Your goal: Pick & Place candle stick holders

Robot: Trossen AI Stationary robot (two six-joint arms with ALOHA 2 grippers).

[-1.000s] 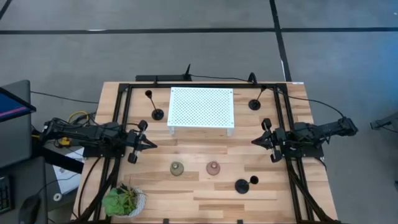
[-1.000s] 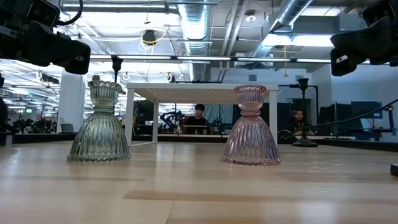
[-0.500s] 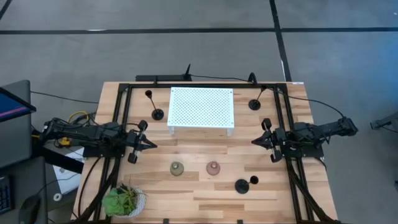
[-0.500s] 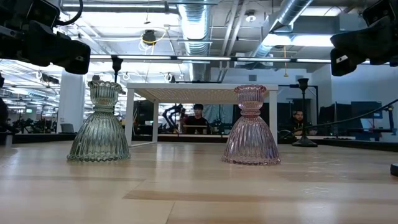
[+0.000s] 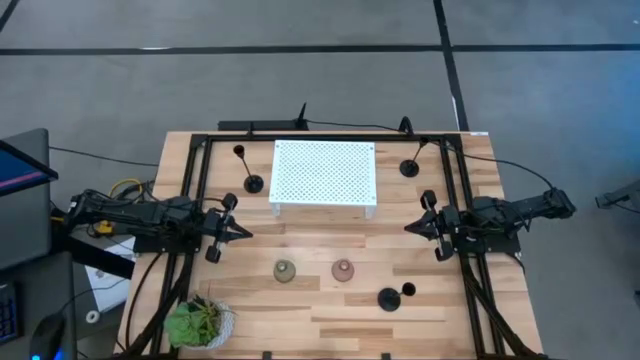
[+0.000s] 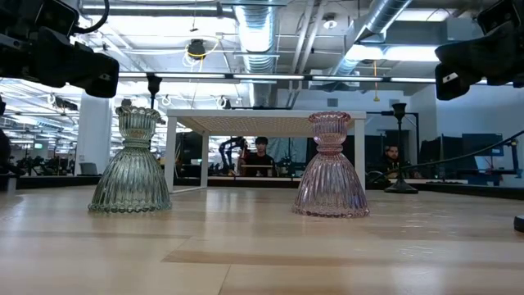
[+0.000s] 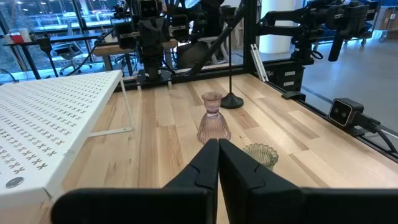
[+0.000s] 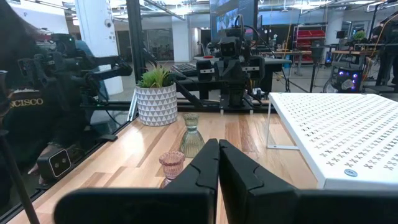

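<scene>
Wooden table (image 5: 330,300): both grippers, left gripper (image 5: 243,233) and right gripper (image 5: 410,228), are pinched closed, holding nothing. Probably open the right first, then reach toward seven o'clock for the pink ribbed glass candle holder (image 5: 343,270).

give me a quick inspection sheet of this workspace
surface: light wooden table top, black frame rails along its sides.
job's things: olive-green ribbed glass candle holder and pink ribbed glass candle holder upright side by side; three slim black candle stick holders, two flanking the riser, one by the pink one.
clutter: white perforated metal riser; leafy green potted plant at a table corner.
grippers: left gripper and right gripper shut, holding nothing, facing each other above the table.
cables: black cable and a yellow cable bundle off the left side.
surroundings: grey floor with dark tape lines; people behind the table.
</scene>
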